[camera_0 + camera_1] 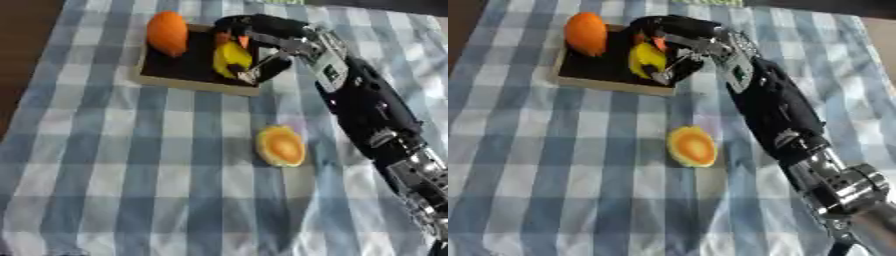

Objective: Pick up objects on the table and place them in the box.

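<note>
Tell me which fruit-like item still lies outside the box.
The round orange-yellow halved fruit, alone on the checked cloth. The orange oval fruit and the yellow piece at the right hand are over the box.

Blue-white checked tablecloth (131,175) covers table; brown floor (22,45) at left.

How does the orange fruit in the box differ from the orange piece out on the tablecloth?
The orange fruit looks whole and rounded, sitting at the far left corner of the box; the orange piece looks like a cut half, pale-rimmed face showing. The piece lies on the checked cloth, outside the box. The right hand is open at a yellow object beside the fruit, away from the piece. Both are orange.
</note>
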`<move>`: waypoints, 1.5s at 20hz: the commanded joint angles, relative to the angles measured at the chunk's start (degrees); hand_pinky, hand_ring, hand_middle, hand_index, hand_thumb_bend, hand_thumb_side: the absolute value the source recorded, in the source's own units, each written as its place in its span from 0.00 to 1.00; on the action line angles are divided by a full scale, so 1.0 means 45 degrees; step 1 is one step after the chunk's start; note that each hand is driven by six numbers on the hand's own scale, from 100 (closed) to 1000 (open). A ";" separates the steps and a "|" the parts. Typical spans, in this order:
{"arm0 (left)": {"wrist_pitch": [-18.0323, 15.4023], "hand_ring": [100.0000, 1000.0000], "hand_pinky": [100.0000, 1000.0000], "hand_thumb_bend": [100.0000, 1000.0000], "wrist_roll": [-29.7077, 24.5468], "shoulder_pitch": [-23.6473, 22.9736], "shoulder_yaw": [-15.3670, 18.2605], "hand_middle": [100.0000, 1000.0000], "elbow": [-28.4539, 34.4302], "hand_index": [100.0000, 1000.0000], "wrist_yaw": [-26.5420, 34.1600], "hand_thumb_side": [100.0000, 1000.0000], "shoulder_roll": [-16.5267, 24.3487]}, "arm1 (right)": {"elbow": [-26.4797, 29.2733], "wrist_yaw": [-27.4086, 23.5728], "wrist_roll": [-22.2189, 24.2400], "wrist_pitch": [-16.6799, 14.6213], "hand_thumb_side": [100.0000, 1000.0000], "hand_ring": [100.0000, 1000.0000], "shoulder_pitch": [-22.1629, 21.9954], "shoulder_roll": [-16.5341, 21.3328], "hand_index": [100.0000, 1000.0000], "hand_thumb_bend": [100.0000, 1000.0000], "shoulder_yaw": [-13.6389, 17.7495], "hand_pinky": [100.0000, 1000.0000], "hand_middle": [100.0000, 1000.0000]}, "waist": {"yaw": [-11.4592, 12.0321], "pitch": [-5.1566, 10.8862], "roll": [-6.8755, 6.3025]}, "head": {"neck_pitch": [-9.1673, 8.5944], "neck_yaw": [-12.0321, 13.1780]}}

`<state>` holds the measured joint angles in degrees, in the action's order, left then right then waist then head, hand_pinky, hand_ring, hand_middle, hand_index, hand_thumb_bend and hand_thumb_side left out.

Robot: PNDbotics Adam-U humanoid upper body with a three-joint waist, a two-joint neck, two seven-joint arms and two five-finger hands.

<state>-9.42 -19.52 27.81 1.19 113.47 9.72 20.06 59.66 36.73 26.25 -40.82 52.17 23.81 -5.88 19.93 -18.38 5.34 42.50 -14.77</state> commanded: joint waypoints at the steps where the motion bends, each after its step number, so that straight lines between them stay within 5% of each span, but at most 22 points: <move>1: 0.0016 0.76 0.65 0.00 -0.0049 0.0163 -0.0014 0.70 0.0248 0.81 0.0066 0.60 0.0048 | 0.0177 -0.1214 0.2129 -0.1081 0.14 1.00 0.0344 0.0302 1.00 0.00 0.0330 1.00 0.96 | 0.0032 0.0187 0.0086 | -0.0047 0.0018; 6: 0.0061 0.76 0.65 0.00 -0.0034 0.0194 -0.0013 0.71 0.0248 0.81 0.0066 0.60 0.0000 | 0.0234 -0.2366 0.2996 -0.0869 0.13 1.00 0.0371 0.0360 1.00 0.00 0.0472 1.00 0.97 | 0.0062 0.0201 0.0071 | -0.0042 0.0039; 10: 0.0086 0.76 0.65 0.00 -0.0063 0.0227 -0.0035 0.71 0.0248 0.81 0.0076 0.60 -0.0067 | 0.0358 -0.2637 0.3666 -0.1335 0.29 1.00 0.0380 0.0389 1.00 0.00 0.0435 1.00 1.00 | 0.0085 0.0199 0.0083 | -0.0051 0.0026; 13: 0.0137 0.76 0.65 0.00 -0.0032 0.0224 -0.0021 0.70 0.0248 0.81 0.0088 0.60 -0.0085 | 0.0415 -0.2253 0.3525 -0.1624 0.12 1.00 0.0386 0.0460 1.00 0.00 0.0640 1.00 1.00 | 0.0070 0.0199 0.0088 | -0.0025 0.0056; 23: 0.0165 0.76 0.65 0.00 -0.0038 0.0222 -0.0012 0.71 0.0248 0.81 0.0096 0.59 -0.0110 | 0.0411 -0.1739 0.2612 -0.1683 0.13 1.00 0.0347 0.0429 1.00 0.00 0.0528 1.00 1.00 | 0.0050 0.0166 0.0099 | -0.0048 0.0127; 25: 0.0163 0.76 0.65 0.00 -0.0029 0.0221 -0.0015 0.71 0.0248 0.81 0.0098 0.60 -0.0116 | 0.0559 -0.1946 0.2556 -0.1554 0.14 1.00 0.0332 0.0480 1.00 0.00 0.0512 1.00 0.95 | 0.0024 0.0184 0.0085 | -0.0026 0.0163; 26: 0.0161 0.76 0.65 0.00 -0.0022 0.0214 -0.0015 0.71 0.0248 0.81 0.0096 0.60 -0.0110 | 0.0694 -0.2114 0.2512 -0.1455 0.23 1.00 0.0319 0.0524 1.00 0.00 0.0495 1.00 0.92 | 0.0002 0.0199 0.0077 | -0.0013 0.0188; 27: 0.0161 0.76 0.65 0.00 -0.0012 0.0201 -0.0013 0.71 0.0248 0.81 0.0092 0.60 -0.0095 | 0.0888 -0.2377 0.2458 -0.1340 0.16 1.00 0.0302 0.0604 1.00 0.00 0.0466 1.00 0.88 | -0.0030 0.0219 0.0071 | 0.0011 0.0222; 28: 0.0159 0.76 0.65 0.00 0.0001 0.0188 -0.0009 0.71 0.0248 0.81 0.0086 0.60 -0.0077 | 0.1151 -0.2684 0.2420 -0.1229 0.27 1.00 0.0278 0.0728 1.00 0.00 0.0425 1.00 0.85 | -0.0063 0.0242 0.0069 | 0.0042 0.0252; 30: 0.0146 0.76 0.65 0.00 0.0042 0.0160 0.0011 0.71 0.0248 0.81 0.0063 0.60 -0.0026 | 0.1825 -0.3483 0.2344 -0.1015 0.18 1.00 0.0157 0.1091 1.00 0.00 0.0346 1.00 0.76 | -0.0146 0.0294 0.0069 | 0.0090 0.0315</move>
<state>-8.70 -19.60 28.01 0.88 113.47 10.04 19.13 65.28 23.15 29.07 -37.99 52.08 26.17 -4.34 19.24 -18.35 5.34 42.80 -13.62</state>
